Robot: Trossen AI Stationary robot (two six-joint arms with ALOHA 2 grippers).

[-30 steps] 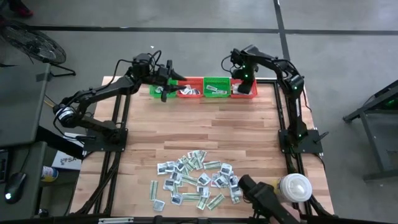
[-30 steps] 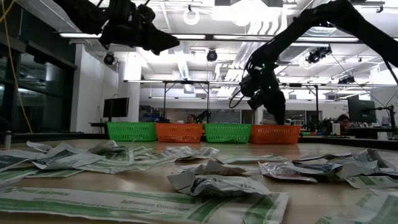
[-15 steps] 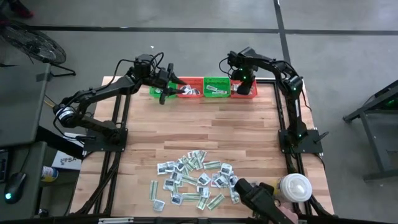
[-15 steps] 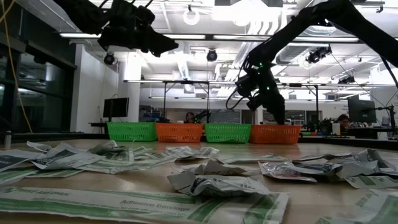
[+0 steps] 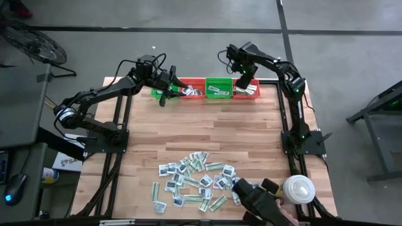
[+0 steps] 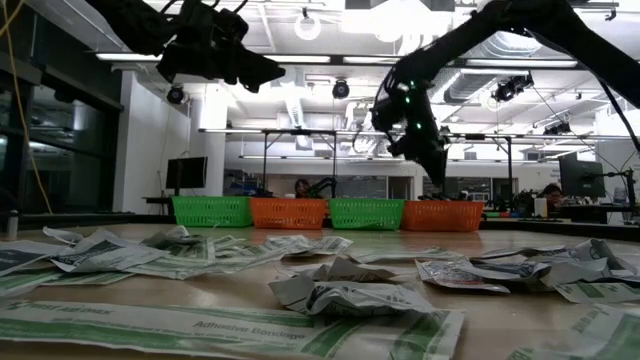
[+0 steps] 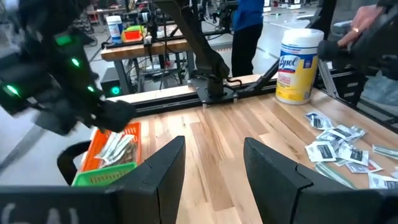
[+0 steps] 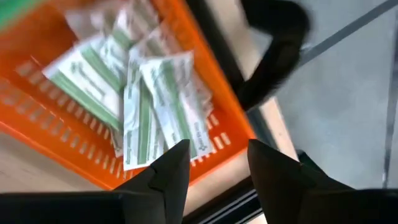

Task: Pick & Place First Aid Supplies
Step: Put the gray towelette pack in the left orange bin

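Right gripper point(image 8: 214, 163) hangs above the orange basket point(image 8: 205, 121) at the right end of the basket row, fingers apart and holding nothing; directly under it lie green-striped packets point(image 8: 158, 99) inside that basket. Left gripper point(image 7: 211, 165) hovers over the far-left end of the row, fingers apart and empty, with the heap of first aid supplies point(image 5: 198, 182) well away from both grippers, spread on the near part of the table point(image 5: 207, 125) beside a white round container point(image 5: 297, 188).

A row of green and orange baskets point(image 5: 218, 87) lines the wooden table's point(image 5: 207, 132) far edge, a white lidded wipes canister point(image 5: 297, 188) stands at its near right corner
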